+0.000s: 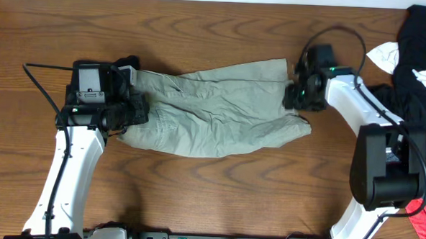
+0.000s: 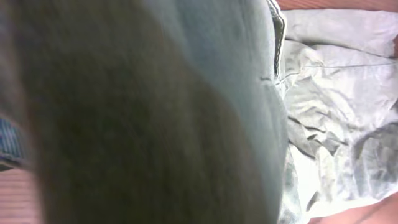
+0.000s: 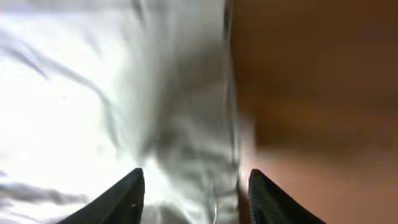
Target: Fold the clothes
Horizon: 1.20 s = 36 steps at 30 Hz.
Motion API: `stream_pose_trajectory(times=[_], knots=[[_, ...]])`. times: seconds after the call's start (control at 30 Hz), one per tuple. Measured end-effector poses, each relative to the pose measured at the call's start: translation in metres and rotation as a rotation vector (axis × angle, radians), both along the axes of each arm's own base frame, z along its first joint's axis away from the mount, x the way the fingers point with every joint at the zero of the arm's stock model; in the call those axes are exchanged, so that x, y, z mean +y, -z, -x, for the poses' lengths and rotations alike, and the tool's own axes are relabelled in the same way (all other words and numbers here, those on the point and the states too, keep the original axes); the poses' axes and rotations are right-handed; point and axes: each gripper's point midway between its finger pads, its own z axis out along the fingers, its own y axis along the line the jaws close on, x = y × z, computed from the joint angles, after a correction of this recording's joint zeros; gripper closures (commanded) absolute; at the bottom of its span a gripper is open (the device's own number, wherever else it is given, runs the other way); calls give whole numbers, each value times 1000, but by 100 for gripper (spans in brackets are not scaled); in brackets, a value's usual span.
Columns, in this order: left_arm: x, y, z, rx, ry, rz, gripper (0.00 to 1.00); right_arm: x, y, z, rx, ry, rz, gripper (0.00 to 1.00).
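The pale khaki-green shorts (image 1: 213, 112) lie crumpled across the middle of the wooden table, waist to the left, legs to the right. My left gripper (image 1: 138, 110) sits at the waistband. In the left wrist view its fingers are hidden by dark blurred cloth close to the lens, and the shorts (image 2: 342, 93) spread away at the right. My right gripper (image 1: 295, 94) is at the leg hems. In the right wrist view its fingers (image 3: 196, 180) are apart, straddling the hem edge of the shorts (image 3: 93, 93), with bare wood to the right.
A pile of other clothes lies at the table's right edge: a black garment (image 1: 420, 35), a white one (image 1: 389, 55) and a coral-pink one (image 1: 419, 209) lower down behind the right arm's base. Bare wood table (image 1: 195, 198) surrounds the shorts.
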Motion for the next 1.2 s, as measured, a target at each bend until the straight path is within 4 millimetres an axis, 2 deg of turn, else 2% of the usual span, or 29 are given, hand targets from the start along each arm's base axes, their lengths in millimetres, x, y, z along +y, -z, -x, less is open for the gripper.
stream_pose_trajectory(times=[0.07, 0.17, 0.33, 0.5, 0.73, 1.0, 1.07, 1.13, 1.2], knots=[[1, 0, 0, 0, -3, -6, 93, 2, -18, -20, -81, -2, -7, 49], [2, 0, 0, 0, -5, -10, 94, 4, -36, -38, -169, -6, -15, 50], [2, 1, 0, 1, -7, -13, 94, 5, -39, -45, -195, -8, -16, 50], [2, 1, 0, 1, -7, -13, 94, 0, -26, -49, -186, 0, -10, 49], [2, 0, -1, -1, -7, -13, 94, -5, 9, -48, -123, 10, -2, 49], [2, 0, -1, -3, -7, -13, 94, 3, 12, -52, -132, -3, -42, 54], [2, 0, -1, -3, -7, -13, 94, 5, 12, -51, -129, -10, -55, 61], [2, 0, -1, -3, -7, -13, 93, 6, 12, -50, -126, -18, -60, 78], [2, 0, -1, -3, -7, -13, 93, 8, 12, -48, -120, -19, -67, 99]])
